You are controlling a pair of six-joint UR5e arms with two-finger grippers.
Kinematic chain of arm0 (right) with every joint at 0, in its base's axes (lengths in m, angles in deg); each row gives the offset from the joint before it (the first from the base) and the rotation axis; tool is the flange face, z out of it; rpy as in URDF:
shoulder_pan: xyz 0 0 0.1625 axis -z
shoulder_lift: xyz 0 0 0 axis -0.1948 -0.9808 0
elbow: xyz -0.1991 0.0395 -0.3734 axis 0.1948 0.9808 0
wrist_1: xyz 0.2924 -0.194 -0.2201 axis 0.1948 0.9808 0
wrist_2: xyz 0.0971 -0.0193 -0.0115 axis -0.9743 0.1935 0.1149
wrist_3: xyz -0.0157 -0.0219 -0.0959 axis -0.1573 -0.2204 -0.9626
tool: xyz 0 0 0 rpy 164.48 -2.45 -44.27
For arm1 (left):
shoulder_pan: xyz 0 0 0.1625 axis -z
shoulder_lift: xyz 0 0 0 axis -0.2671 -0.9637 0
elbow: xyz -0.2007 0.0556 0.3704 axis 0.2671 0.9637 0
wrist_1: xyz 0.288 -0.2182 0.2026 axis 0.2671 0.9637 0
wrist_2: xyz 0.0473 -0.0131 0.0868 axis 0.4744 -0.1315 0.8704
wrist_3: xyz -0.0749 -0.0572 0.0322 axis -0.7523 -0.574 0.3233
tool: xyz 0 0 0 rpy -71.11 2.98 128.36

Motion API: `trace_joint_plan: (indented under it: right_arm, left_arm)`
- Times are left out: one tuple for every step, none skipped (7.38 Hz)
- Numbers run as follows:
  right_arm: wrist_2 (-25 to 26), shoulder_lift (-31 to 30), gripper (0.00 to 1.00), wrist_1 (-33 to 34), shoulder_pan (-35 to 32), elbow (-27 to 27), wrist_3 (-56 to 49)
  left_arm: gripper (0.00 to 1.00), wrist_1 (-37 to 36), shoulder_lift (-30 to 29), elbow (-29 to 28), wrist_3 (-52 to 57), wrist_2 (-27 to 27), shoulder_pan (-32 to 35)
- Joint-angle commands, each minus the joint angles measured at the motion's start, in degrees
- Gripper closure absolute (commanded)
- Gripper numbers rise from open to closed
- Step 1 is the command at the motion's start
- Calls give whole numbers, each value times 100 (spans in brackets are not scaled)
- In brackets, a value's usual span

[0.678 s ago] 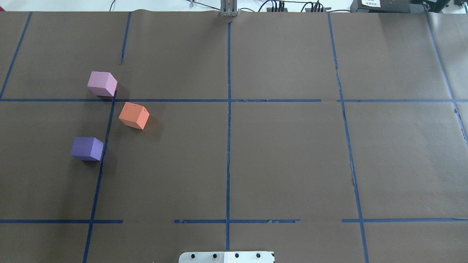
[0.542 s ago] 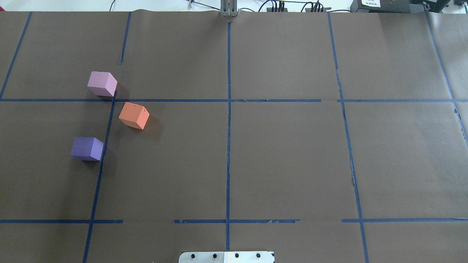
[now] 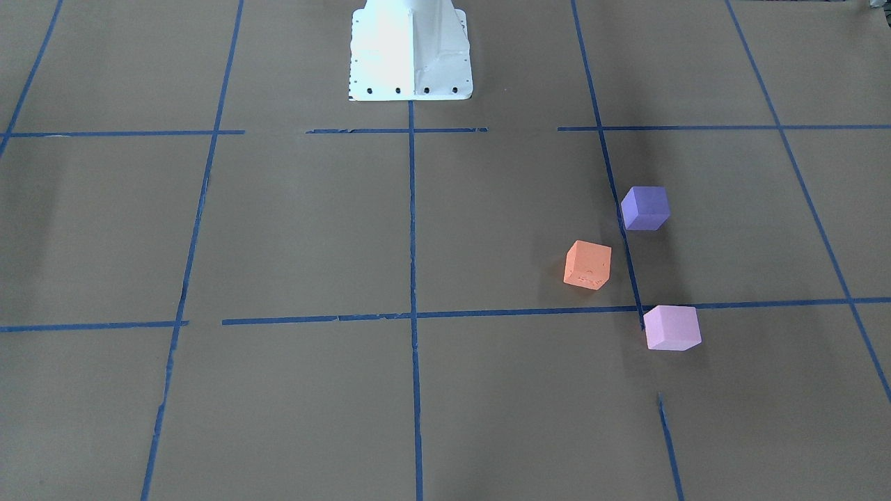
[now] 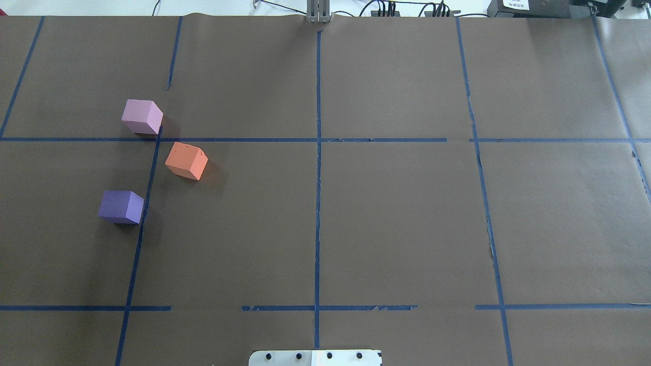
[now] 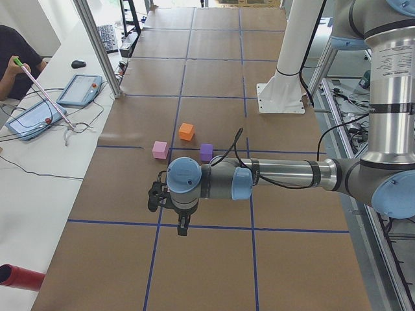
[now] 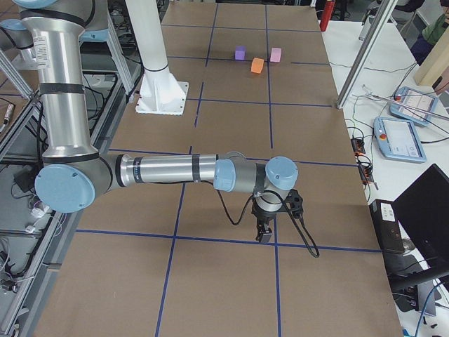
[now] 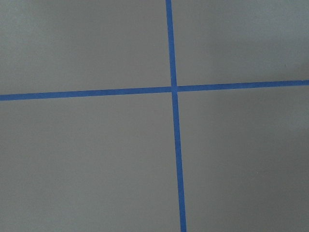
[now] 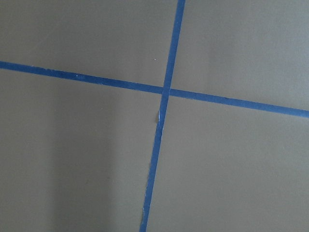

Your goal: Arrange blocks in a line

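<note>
Three cubes sit apart on the brown paper on my left side. The pale pink block (image 4: 142, 116) is farthest from my base, the orange block (image 4: 186, 160) is in the middle and offset towards the table's centre, and the dark purple block (image 4: 121, 206) is nearest. They also show in the front view: pink block (image 3: 671, 328), orange block (image 3: 588, 264), purple block (image 3: 645, 207). My left gripper (image 5: 183, 227) hangs over the table end, well short of the blocks. My right gripper (image 6: 265, 232) hangs over the opposite end. I cannot tell whether either is open. Both wrist views show only paper and tape.
Blue tape lines grid the brown paper. The white robot base (image 3: 411, 49) stands at the table's middle edge. An operator with a stick (image 5: 39, 91), tablets (image 5: 78, 89) and a metal post (image 5: 97, 45) line the far side. A red cylinder (image 5: 19, 277) lies off the table.
</note>
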Motion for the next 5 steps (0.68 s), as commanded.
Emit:
trace_joint_plan:
  right_arm:
    - [0,0,0,0,0,0,0]
    - [0,0,0,0,0,0,0]
    - [0,0,0,0,0,0,0]
    - [0,0,0,0,0,0,0]
    - [0,0,0,0,0,0,0]
  left_arm:
    - [0,36,-35,24,-18,-39,-46]
    - [0,80,-418,-19,-35,-39,-638]
    - [0,63,-735,33,-244,-13,-948]
    - [0,71,-1086,59,-882,30,-1343]
    - [0,63,-1447,33,-1610,283,-1930]
